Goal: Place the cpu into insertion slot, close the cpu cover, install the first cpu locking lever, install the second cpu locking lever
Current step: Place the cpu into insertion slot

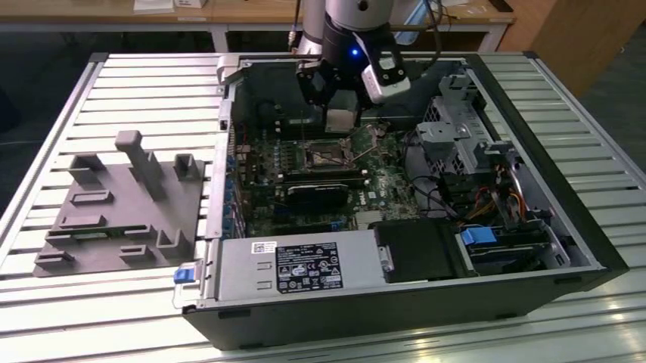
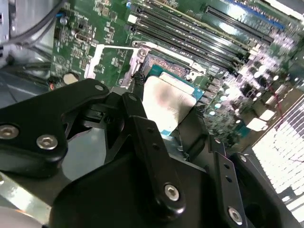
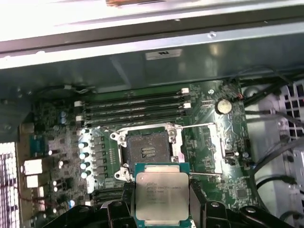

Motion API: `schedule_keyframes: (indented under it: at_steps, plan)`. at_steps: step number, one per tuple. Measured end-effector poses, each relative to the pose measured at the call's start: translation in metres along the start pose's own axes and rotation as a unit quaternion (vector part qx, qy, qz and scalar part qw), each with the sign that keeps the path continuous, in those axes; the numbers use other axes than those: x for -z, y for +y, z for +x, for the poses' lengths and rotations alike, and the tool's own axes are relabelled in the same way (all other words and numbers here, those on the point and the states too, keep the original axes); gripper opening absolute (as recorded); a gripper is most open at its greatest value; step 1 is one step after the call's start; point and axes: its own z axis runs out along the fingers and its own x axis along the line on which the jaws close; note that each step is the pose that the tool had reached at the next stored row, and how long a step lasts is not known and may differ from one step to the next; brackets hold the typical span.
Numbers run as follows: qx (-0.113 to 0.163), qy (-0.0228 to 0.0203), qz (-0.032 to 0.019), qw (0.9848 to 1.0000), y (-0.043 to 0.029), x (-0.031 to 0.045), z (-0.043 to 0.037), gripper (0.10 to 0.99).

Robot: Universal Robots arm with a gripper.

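My gripper is shut on the cpu, a small square chip with a dull metal top, held flat by two opposite edges between black fingers. The chip hangs just above the motherboard, beside the insertion slot, whose dark centre lies open inside a silvery rim. In the second wrist view the cpu partly overlaps the insertion slot. The exterior view has the gripper low inside the case over the insertion slot. I cannot tell the cpu cover from the rim. A thin wire lever sticks out beside the socket.
The open computer case lies on a slatted table. Long black memory slots run beside the socket. A power supply box sits at the case's near wall, cables and drive cages at the exterior view's right. A grey fixture stands outside.
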Motion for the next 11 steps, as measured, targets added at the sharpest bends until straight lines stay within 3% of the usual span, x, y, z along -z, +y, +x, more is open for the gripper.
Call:
schedule_keyframes:
  at_steps: [5,11]
  plan:
    - [-0.045,-0.0041,-0.0008,0.999,-0.0002,-0.0026,0.0,0.537]
    - [-0.099,-0.0091,-0.0016,0.995,-0.0005,-0.0058,-0.0001,0.537]
